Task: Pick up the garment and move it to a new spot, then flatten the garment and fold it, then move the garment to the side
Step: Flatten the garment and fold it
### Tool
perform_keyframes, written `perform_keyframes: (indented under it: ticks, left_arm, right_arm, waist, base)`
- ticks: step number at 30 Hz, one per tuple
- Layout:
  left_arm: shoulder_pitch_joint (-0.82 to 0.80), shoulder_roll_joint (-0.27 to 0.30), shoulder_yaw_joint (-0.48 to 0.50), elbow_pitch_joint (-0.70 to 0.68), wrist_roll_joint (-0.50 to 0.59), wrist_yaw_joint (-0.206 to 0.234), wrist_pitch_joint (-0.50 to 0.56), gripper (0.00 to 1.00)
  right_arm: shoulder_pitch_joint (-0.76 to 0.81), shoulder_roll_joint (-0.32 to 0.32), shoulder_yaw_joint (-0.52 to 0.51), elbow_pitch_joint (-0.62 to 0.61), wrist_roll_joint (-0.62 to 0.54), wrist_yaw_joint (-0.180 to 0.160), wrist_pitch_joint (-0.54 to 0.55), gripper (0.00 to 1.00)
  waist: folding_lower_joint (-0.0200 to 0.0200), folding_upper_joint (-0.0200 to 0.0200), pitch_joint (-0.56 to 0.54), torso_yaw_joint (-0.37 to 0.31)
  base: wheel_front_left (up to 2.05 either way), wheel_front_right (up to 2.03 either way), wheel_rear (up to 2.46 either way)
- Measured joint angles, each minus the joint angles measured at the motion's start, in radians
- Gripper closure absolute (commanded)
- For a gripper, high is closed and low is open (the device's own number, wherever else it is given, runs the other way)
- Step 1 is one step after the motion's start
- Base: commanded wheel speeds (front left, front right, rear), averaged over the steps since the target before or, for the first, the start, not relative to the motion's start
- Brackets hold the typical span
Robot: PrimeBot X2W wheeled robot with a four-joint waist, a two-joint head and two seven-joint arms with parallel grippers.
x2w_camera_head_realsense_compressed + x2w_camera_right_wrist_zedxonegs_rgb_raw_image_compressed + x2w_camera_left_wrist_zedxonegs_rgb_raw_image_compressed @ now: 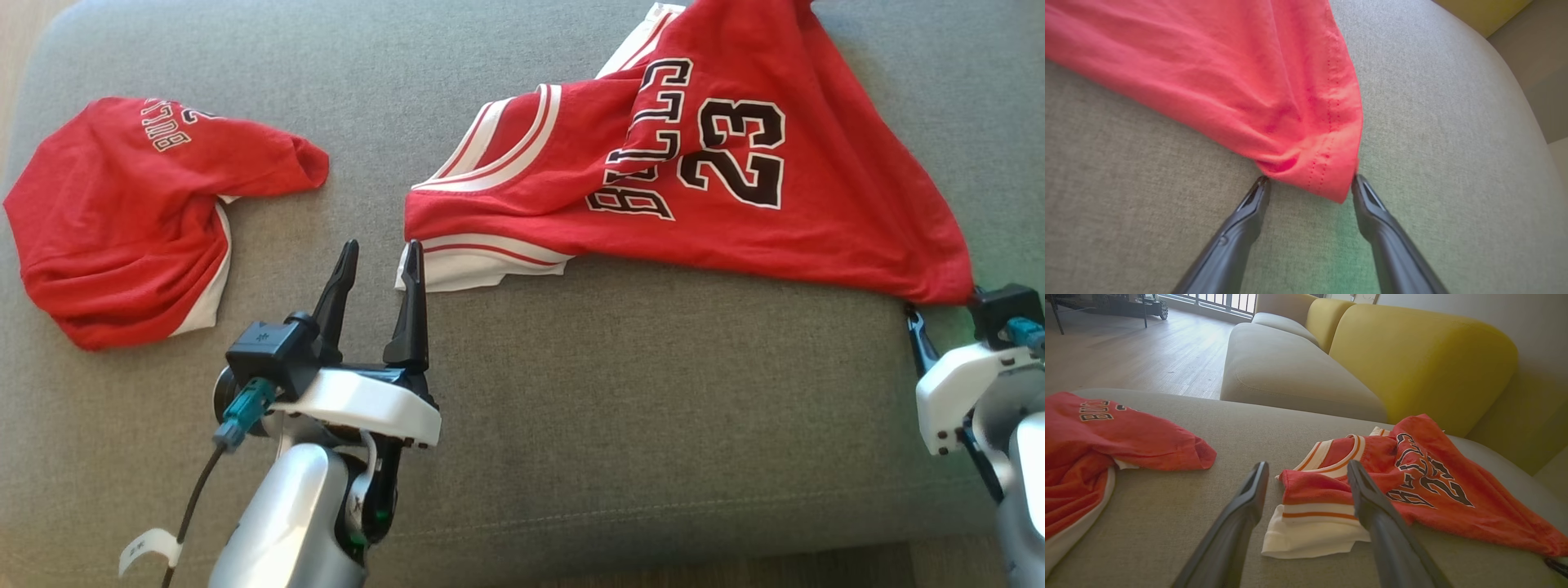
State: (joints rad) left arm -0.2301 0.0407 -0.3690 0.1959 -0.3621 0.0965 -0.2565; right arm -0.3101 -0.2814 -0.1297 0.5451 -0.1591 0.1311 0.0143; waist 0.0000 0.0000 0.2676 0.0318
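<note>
Left gripper [382, 249]: we see jaws spread, fingertips at the red 23 jersey's [694, 188] white-striped edge | right gripper [1310, 181]: jaws spread, straddling the jersey's near right corner | jersey: crumpled on the grey cushion [571, 392]

I see the red jersey [735, 220] lying rumpled, number 23 face up, on the grey cushion [571, 392]. It sits toward the far right corner, white-striped trim pointing left, and one red corner tapers to the right edge.
</note>
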Motion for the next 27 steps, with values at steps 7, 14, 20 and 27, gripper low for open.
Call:
perform_keyframes:
  ticks: [7, 14, 20, 27]
  left_arm:
    - [-0.001, 0.000, 0.000, 0.000, 0.000, 0.000, 0.000, 0.00]
    - [-0.003, 0.000, 0.001, 0.001, 0.000, 0.000, 0.000, 0.00]
    - [-0.002, 0.000, 0.003, 0.003, 0.000, 0.001, 0.000, 0.00]
    - [0.002, 0.000, 0.002, 0.009, -0.002, 0.004, 0.000, 0.00]
  right_arm:
    - [-0.050, -0.007, 0.010, 0.056, 0.010, 0.000, -0.007, 0.00]
    - [-0.074, -0.015, 0.053, 0.097, 0.059, 0.000, 0.005, 1.00]
    - [-0.072, -0.021, 0.071, 0.104, 0.093, 0.000, 0.045, 1.00]
    - [-0.044, -0.033, 0.076, 0.021, 0.204, 0.000, 0.089, 1.00]
  waist:
    - [0.0000, 0.0000, 0.012, 0.008]
    - [0.0000, 0.0000, 0.009, 0.010]
    - [0.0000, 0.0000, -0.014, 0.001]
    - [0.0000, 0.0000, -0.056, -0.011]
  base:
    - [0.00, 0.00, 0.00]
    - [0.00, 0.00, 0.00]
    - [0.00, 0.00, 0.00]
    - [0.00, 0.00, 0.00]
